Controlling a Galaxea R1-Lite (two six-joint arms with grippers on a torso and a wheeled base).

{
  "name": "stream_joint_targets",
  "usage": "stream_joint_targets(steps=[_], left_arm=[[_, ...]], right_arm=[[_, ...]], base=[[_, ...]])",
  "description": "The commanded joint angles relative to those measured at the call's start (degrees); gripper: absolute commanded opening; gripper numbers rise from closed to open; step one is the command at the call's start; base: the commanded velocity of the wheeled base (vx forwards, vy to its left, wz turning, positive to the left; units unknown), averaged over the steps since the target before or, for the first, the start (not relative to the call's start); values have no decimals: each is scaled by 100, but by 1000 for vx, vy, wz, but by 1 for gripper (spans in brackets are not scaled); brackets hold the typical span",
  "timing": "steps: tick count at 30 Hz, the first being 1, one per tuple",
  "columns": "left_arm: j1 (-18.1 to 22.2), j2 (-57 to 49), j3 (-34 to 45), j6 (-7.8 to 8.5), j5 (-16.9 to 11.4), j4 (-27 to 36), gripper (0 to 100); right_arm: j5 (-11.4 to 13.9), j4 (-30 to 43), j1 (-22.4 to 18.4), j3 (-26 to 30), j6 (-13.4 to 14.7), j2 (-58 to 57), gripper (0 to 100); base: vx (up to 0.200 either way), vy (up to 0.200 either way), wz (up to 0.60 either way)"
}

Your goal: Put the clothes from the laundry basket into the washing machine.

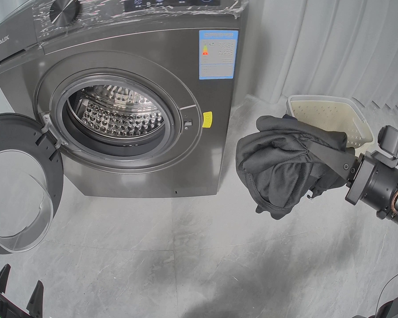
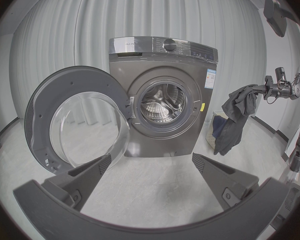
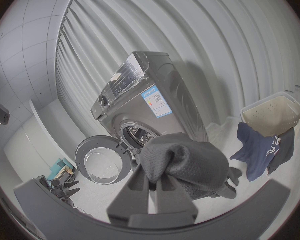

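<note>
My right gripper (image 1: 331, 155) is shut on a dark grey garment (image 1: 278, 164), which hangs in the air between the laundry basket (image 1: 336, 115) and the washing machine (image 1: 119, 89). The same garment (image 3: 186, 164) drapes over the shut fingers (image 3: 156, 190) in the right wrist view. From the left wrist view it is a long dark garment (image 2: 235, 117) hanging beside the washing machine (image 2: 163, 94). The machine's door (image 1: 17, 182) is swung fully open and the drum (image 1: 119, 111) looks bare. A navy garment (image 3: 255, 150) hangs over the basket (image 3: 273, 114) rim. My left gripper (image 2: 150, 167) is open, low on the left.
Pale curtains (image 1: 331, 36) run behind the machine and basket. The open door (image 2: 76, 117) juts out to the machine's left. Grey floor (image 1: 185, 252) lies bare in front of the machine.
</note>
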Motion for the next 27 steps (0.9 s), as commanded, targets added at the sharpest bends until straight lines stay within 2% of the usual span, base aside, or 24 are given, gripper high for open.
stream_joint_targets(steps=[1, 7, 13, 27], left_arm=[[3, -66, 75, -2, -2, -3, 100], [3, -66, 75, -11, 7, -3, 100], [3, -66, 75, -2, 7, -3, 100], [3, -66, 84, -2, 7, -3, 100]], right_arm=[[11, -3, -30, 30, 10, 20, 0], [37, -3, -171, 109, 2, 56, 0], [28, -3, -171, 109, 10, 91, 0], [20, -3, -224, 118, 10, 117, 0]], base=[[0, 0, 0], [-200, 0, 0], [0, 0, 0], [0, 200, 0]])
